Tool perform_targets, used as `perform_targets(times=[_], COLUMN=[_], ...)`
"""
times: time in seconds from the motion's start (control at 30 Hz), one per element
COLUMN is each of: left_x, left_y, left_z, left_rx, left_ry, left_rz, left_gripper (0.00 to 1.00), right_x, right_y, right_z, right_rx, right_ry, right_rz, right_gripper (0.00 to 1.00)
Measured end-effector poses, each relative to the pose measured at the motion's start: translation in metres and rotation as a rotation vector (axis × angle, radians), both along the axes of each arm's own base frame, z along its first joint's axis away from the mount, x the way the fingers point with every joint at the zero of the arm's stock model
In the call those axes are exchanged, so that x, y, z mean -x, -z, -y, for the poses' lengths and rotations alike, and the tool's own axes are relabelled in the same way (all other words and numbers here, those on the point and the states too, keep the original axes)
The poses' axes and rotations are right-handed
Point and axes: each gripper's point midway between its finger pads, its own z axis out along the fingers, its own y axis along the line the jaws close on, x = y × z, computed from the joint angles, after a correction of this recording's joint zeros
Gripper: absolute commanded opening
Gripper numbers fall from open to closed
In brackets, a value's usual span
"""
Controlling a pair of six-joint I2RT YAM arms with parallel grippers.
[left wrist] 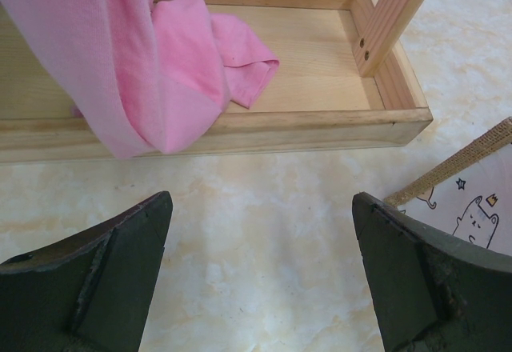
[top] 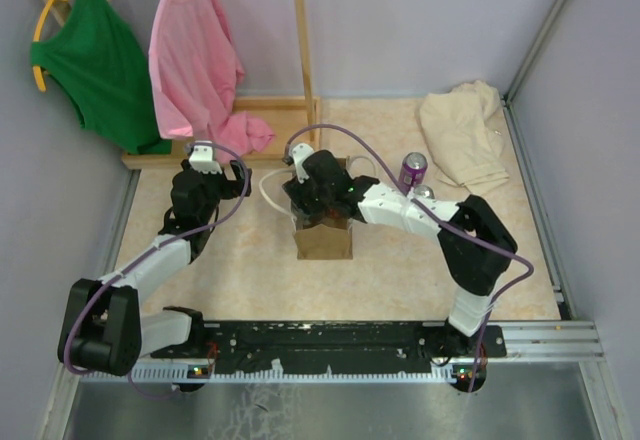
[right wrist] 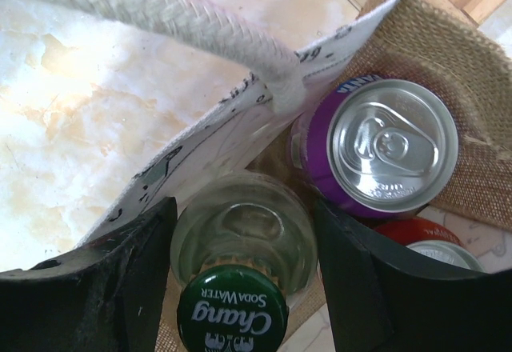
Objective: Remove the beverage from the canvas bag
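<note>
**Right fingers in the bag, around a soda bottle**

The canvas bag [top: 323, 243] stood upright on the table [top: 400, 285], about midway between the two arms. The right fingers [top: 322, 210] reached down into its open mouth. In the right wrist view they sat on either side of a glass bottle [right wrist: 240, 232] with a green "Chang Soda Water" cap, pressed against its shoulders and so closed on it. The bottle was still inside the bag, against the white printed wall below the rope handle [right wrist: 184, 16]. Beside it in the bag stood a purple can [right wrist: 392, 144], and part of a red can [right wrist: 400, 228] showed just past that.

The left fingers [top: 213, 172] were spread wide with nothing between them. They hung over bare table to the left of the bag, facing a wooden tray [left wrist: 240, 132] onto which a pink shirt [left wrist: 160, 72] draped.

Another purple can [top: 413, 171] stood on the table to the right of the bag, near a beige cloth [top: 465, 135].
</note>
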Motion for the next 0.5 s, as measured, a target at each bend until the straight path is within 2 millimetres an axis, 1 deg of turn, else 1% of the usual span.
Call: perform_targets(times=[0.3, 0.5], left_x=[0.0, 0.001], left_y=[0.0, 0.0], left_z=[0.001, 0.003], left_rx=[0.004, 0.01], left_ry=[0.002, 0.013], left_rz=[0.0, -0.001], left_gripper=[1.0, 1.0], right_x=[0.007, 0.014], right_y=[-0.004, -0.007], right_z=[0.008, 0.016], right_rx=[0.018, 0.065], right_ry=[-0.002, -0.006], right_rz=[-0.01, -0.034], right_gripper=[0.0, 0.0])
